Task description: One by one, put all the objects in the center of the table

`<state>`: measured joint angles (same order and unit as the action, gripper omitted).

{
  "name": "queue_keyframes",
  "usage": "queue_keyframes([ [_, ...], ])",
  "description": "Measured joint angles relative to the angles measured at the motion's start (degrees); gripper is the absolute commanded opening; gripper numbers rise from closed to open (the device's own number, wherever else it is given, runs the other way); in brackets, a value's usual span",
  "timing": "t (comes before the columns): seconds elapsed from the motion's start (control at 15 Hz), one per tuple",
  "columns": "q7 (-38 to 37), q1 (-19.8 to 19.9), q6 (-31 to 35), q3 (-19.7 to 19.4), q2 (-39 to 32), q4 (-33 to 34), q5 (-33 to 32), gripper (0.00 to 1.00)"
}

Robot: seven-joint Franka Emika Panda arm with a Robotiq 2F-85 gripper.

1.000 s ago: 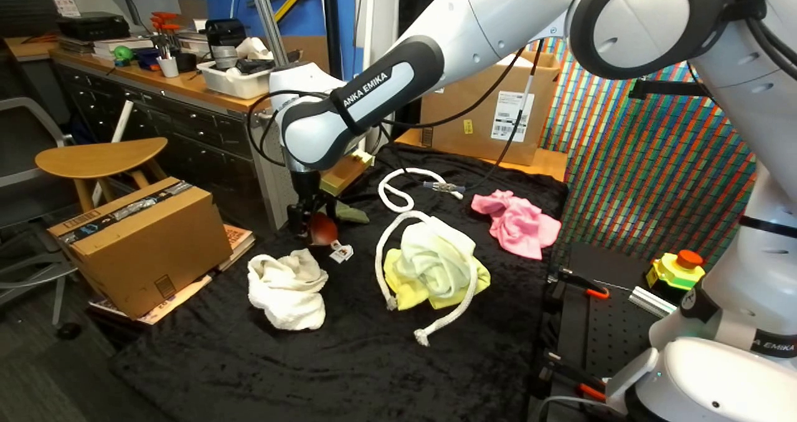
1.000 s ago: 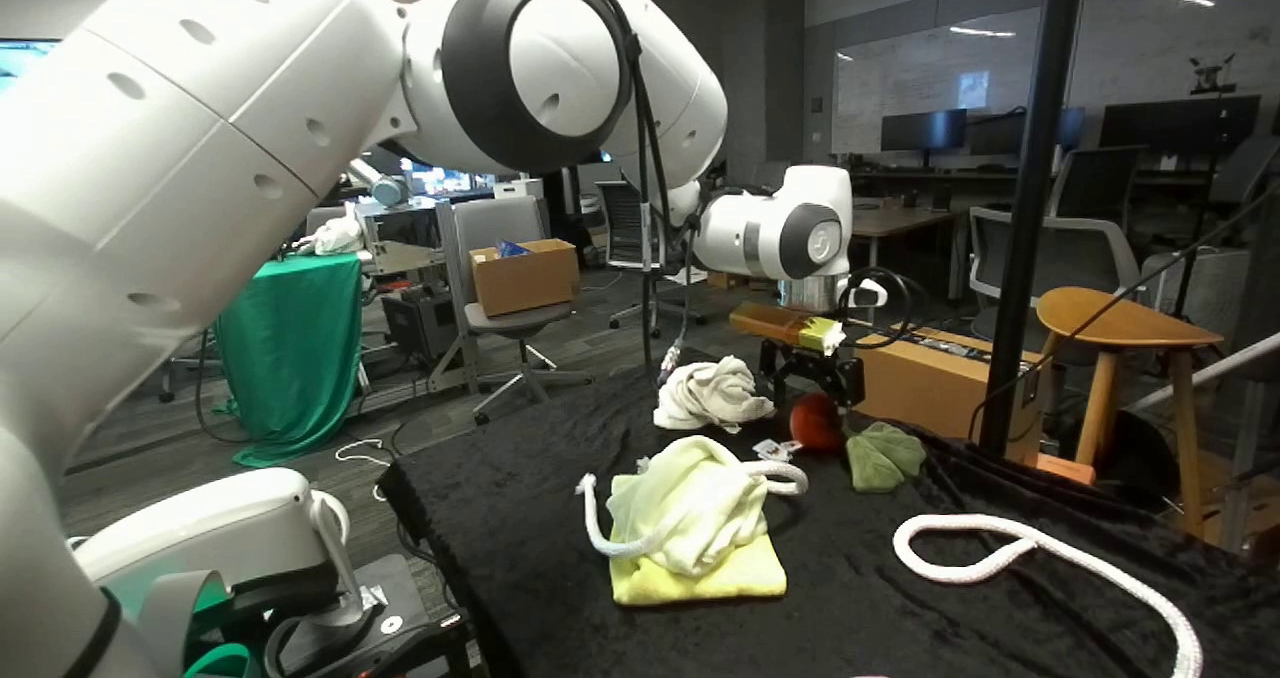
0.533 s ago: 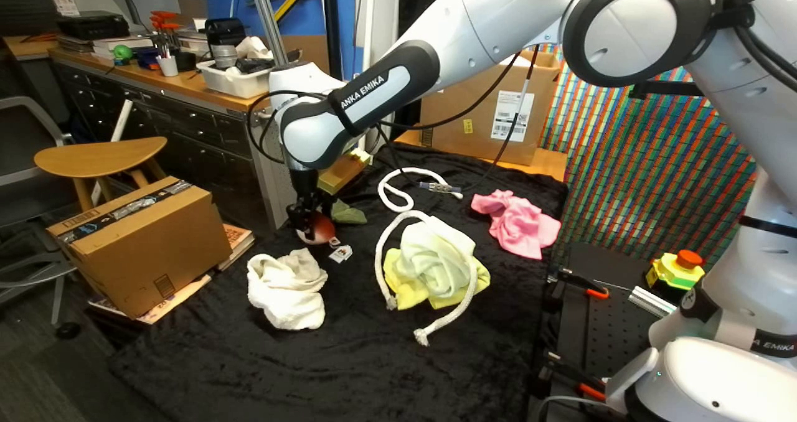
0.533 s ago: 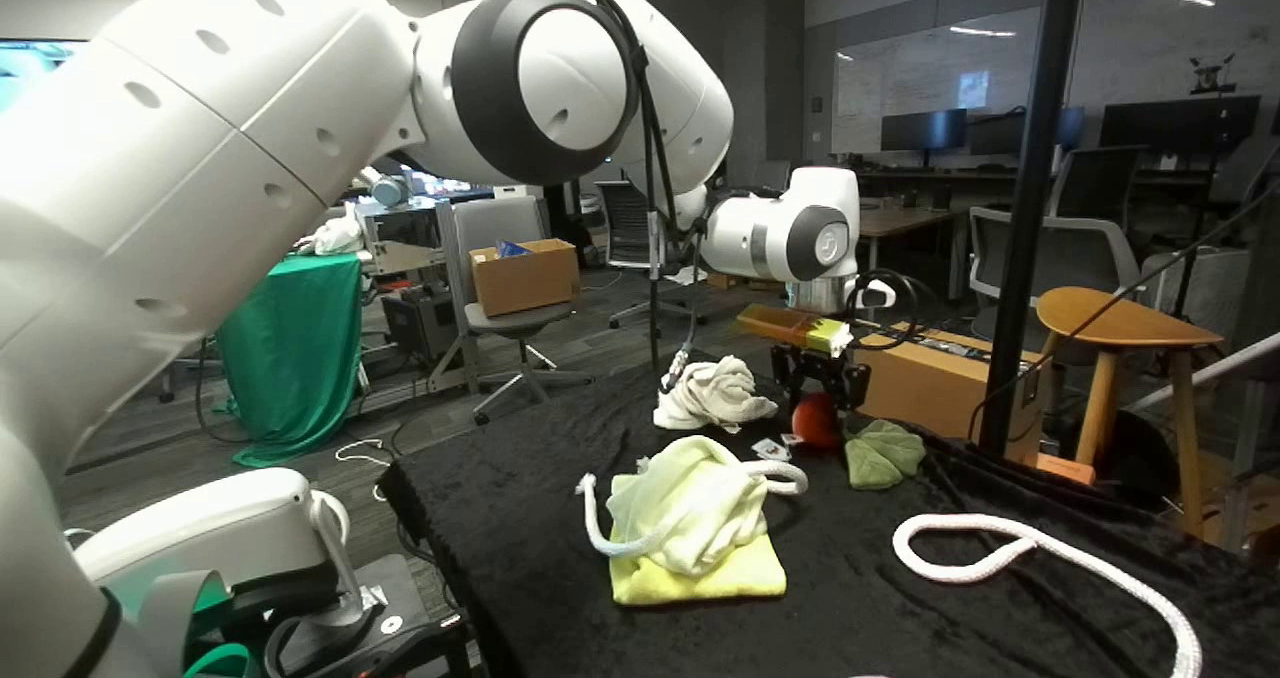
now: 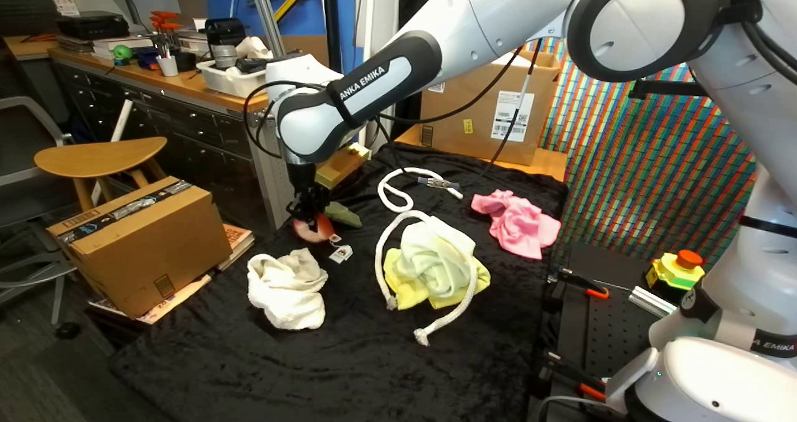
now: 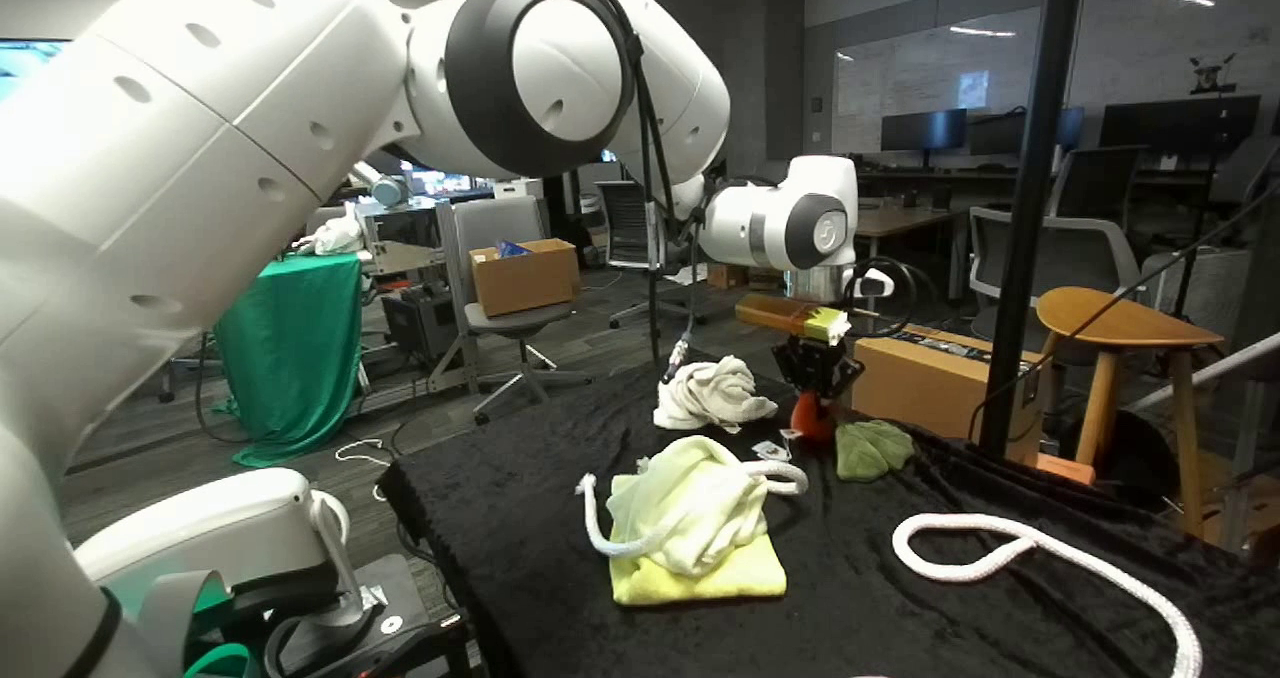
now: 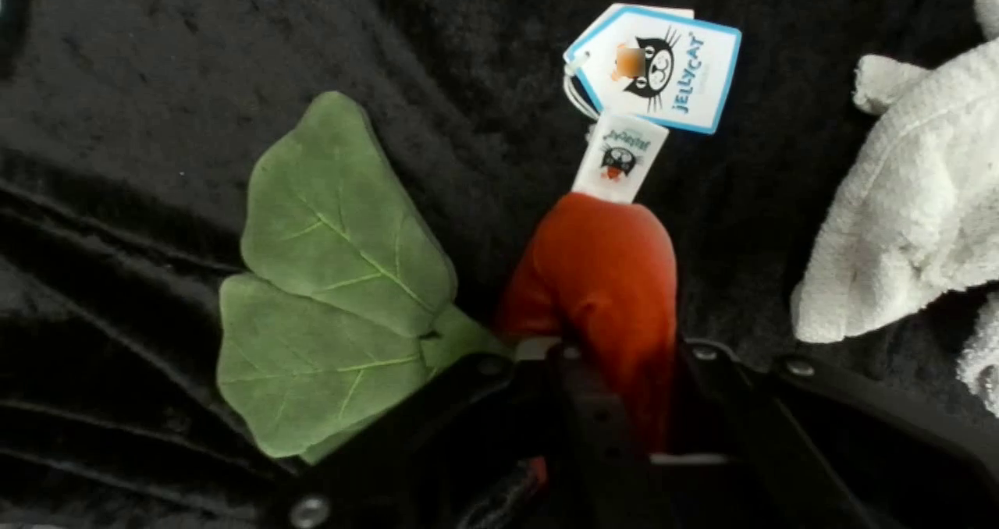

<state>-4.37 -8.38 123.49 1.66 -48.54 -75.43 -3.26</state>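
A gripper, its jaws almost together, squeezes a red plush toy (green leaves alongside) near the edge of the black table. Grasping seems in hand; next would be lifting it to the central cloth pile.

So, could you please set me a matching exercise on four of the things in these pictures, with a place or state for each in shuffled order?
Things
1. Rounded red plush toy
2. Veined green fabric leaves
3. Crumpled white terry cloth
4. Bright yellow soft cloth

Places or states
A. At the right edge of the wrist view
B. Pinched in the black two-fingered gripper
C. Partly under a bunched pale yellow-green cloth
D. Left of the red plush toy in the wrist view

Right pairs: 1-B; 2-D; 3-A; 4-C.
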Motion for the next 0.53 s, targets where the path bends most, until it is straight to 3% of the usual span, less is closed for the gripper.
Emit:
queue_keyframes([
  [0.27, 0.0, -0.1, -0.3, 0.7, 4.3, -4.3, 0.0, 0.10],
  [0.53, 0.0, -0.1, 0.0, 1.0, 11.9, -13.3, 0.0, 0.10],
])
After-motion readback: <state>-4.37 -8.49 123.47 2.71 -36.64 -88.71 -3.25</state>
